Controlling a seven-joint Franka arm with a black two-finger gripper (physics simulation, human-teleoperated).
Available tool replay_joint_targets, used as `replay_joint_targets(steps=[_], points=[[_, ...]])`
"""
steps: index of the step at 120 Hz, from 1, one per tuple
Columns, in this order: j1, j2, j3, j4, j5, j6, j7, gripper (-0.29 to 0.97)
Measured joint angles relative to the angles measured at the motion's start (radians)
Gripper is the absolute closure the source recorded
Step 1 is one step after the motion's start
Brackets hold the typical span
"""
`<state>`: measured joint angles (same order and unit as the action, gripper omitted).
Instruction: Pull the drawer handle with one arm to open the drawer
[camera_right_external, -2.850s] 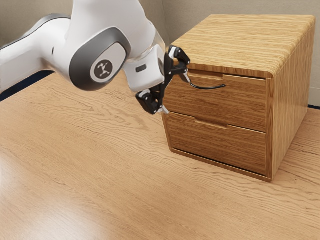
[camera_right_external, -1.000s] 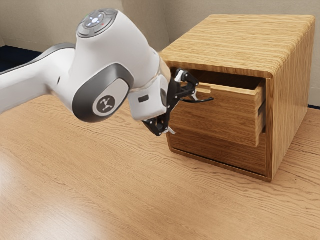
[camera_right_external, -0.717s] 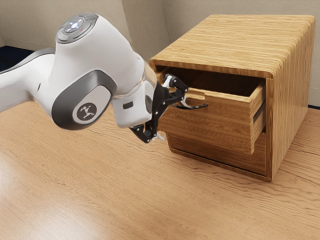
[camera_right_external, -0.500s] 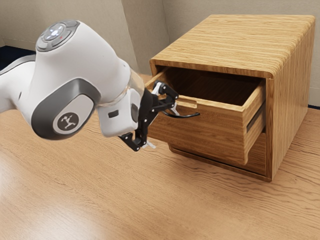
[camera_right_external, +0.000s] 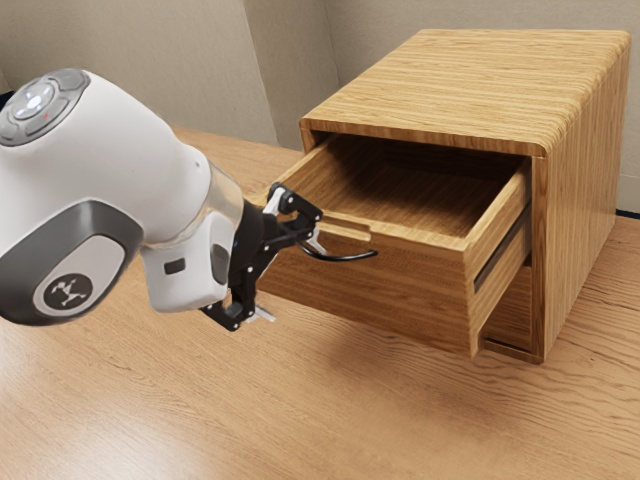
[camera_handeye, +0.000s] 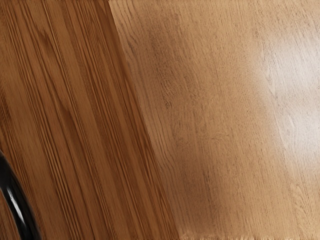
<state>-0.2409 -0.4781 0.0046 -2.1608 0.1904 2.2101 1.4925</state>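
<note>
Woodgrain tabletop (camera_right_external: 300, 410), beige walls (camera_right_external: 180, 60) behind; fingers (camera_right_external: 287, 206) wide apart at drawer handle (camera_right_external: 340, 256).

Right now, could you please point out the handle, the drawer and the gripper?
handle (camera_right_external: 340, 259): exterior view, middle of the black bar.
drawer (camera_right_external: 380, 295): exterior view, front panel.
gripper (camera_right_external: 293, 278): exterior view, midway between its fingertips.

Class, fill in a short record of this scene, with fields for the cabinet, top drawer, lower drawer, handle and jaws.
cabinet: wooden, two drawers, stands on the wooden table
top drawer: pulled well out
lower drawer: shut
handle: black curved bar on the top drawer's front
jaws: open, wide apart, upper one against the handle's end
</note>
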Motion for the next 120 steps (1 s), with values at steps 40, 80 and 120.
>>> replay_joint_targets(steps=[40, 80, 120], points=[[0.006, -0.053, -0.039, -0.027, 0.000, -0.006, -0.012, 0.01], [-0.002, -0.118, -0.043, 0.032, -0.012, -0.059, -0.023, 0.00], [0.012, 0.006, -0.030, 0.334, -0.115, -0.377, -0.075, 0.00]])
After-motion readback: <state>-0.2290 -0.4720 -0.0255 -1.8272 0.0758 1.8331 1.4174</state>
